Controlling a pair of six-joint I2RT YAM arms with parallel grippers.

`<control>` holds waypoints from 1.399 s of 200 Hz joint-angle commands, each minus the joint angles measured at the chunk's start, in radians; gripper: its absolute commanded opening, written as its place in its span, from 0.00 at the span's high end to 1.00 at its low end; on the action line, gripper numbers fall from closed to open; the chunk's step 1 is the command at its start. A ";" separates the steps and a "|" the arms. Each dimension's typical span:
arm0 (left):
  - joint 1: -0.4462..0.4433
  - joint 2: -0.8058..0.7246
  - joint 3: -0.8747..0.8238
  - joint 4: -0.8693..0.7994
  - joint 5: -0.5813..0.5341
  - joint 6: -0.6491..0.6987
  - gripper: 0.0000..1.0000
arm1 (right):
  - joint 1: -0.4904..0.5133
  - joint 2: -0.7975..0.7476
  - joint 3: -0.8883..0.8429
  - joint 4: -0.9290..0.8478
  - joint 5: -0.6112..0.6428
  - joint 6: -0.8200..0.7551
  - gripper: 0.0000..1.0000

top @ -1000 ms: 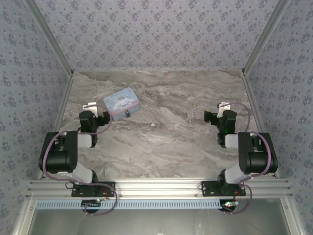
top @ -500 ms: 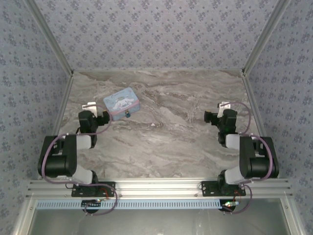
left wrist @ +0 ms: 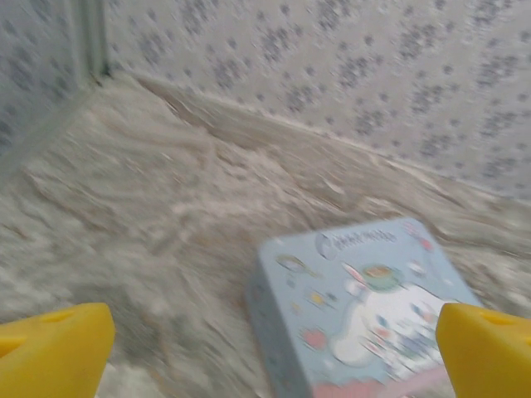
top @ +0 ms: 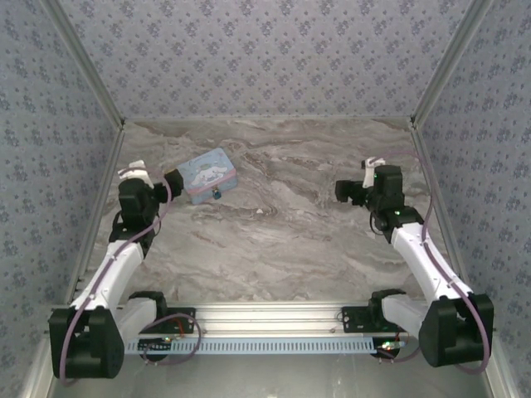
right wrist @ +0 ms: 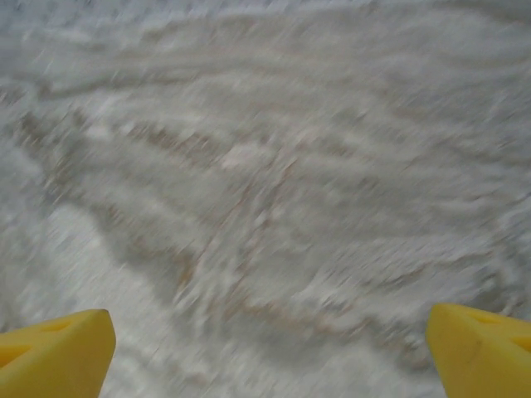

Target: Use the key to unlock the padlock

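From the top camera, my left hand [top: 172, 182] is over the left side of the grey-veined marble counter [top: 282, 249]. Its fingers are spread wide and hold nothing, and they point at the pale blue cartoon-printed tin box [top: 207, 174] just beside them. The tiny teal-blue padlock [top: 216, 193] with a thin silvery shackle sits against the tin box's near side, touching it, towards the end away from my left hand. My right hand [top: 343, 191] is well apart from all this on the counter's right side, facing the middle, also spread wide and empty. In my left wrist camera, which is blurred, my yellow fingertips [left wrist: 58, 348] stand at the two bottom corners with nothing gripped between them. The tin box [left wrist: 365, 307] lies lid up ahead and to the right, and behind it the counter [left wrist: 124, 207] meets the grey flower-patterned wall [left wrist: 332, 66]. In my right wrist camera, the yellow fingertips [right wrist: 54, 352] are just as far apart, over bare, smeared marble [right wrist: 265, 182].
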 commanded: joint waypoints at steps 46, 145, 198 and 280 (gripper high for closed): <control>-0.353 -0.011 -0.024 0.007 0.049 -0.272 0.00 | 0.178 0.128 0.032 -0.479 -0.024 0.156 0.19; -0.465 0.112 0.017 0.079 0.011 -0.293 0.01 | 0.248 0.369 0.074 -0.436 0.019 0.249 0.41; -0.468 0.110 0.023 0.063 0.001 -0.273 0.01 | 0.258 0.422 0.097 -0.417 0.060 0.262 0.47; -0.468 0.109 0.025 0.048 -0.007 -0.265 0.00 | 0.287 0.506 0.142 -0.412 0.101 0.275 0.59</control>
